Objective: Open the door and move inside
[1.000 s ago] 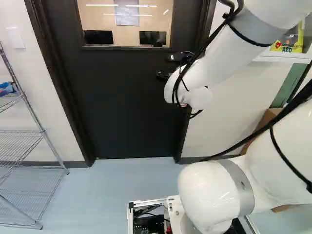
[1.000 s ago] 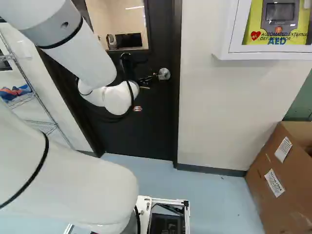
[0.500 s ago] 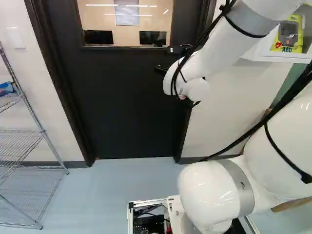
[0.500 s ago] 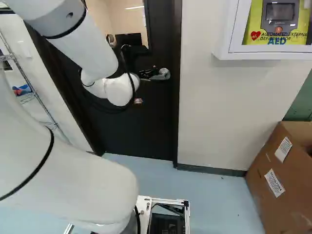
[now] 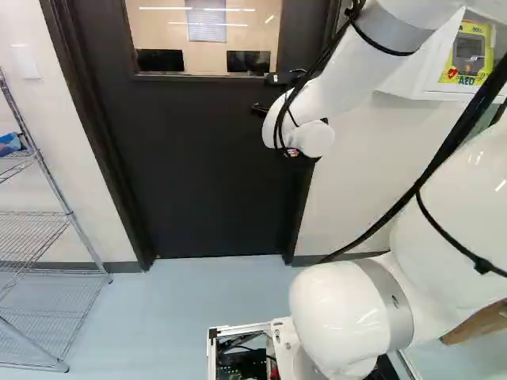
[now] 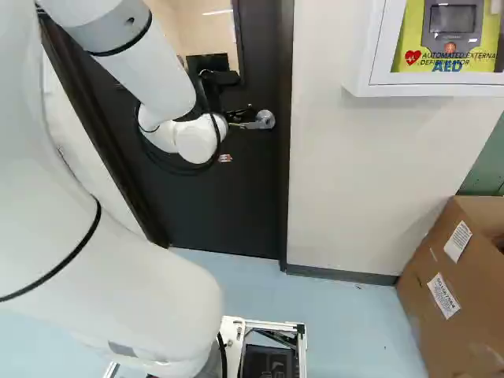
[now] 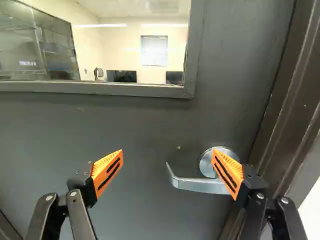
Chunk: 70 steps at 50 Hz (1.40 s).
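Gripper [image 6: 239, 115] up at the door [image 5: 214, 174], fingers wide apart, nothing held. Lever handle [image 7: 192, 184] starts behind one orange pad [image 7: 227, 172] and reaches in between the fingers; can't tell if they touch. I see the door's handle-side edge beside the dark frame [image 6: 285, 181], door in its frame. Floor [image 5: 206, 297] runs up to the door; wire rack [image 5: 71, 214] at the left of the left base view, cardboard box [image 6: 441, 346] at the right of the right base view. Box has white labels; lettering shows in the wall cabinet [image 6: 358, 79].
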Available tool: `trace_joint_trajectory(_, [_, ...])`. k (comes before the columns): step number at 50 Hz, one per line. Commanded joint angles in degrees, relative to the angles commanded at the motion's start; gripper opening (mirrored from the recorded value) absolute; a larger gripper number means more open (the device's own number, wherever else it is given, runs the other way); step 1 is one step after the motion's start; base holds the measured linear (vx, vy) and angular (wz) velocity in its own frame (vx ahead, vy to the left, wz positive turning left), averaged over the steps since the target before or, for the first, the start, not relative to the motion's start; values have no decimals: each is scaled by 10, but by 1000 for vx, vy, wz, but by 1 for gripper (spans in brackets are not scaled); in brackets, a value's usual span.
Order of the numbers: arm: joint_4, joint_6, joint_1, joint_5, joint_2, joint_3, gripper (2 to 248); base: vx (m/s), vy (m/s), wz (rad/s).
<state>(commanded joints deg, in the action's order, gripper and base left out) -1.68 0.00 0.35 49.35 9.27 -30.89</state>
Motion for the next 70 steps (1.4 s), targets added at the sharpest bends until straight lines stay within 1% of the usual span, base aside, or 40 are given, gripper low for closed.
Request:
trace_joint_trajectory(21, [0, 0, 6, -28, -32, -30, 247, 0, 0, 0])
trace_joint_trajectory(36, [0, 0, 13, -53, -47, -44, 247, 0, 0, 0])
trace_joint_trajectory(48, [0, 0, 15, -69, -54, -44, 247, 0, 0, 0])
trace_joint_trajectory(70, [0, 0, 15, -70, -75, -38, 247, 0, 0, 0])
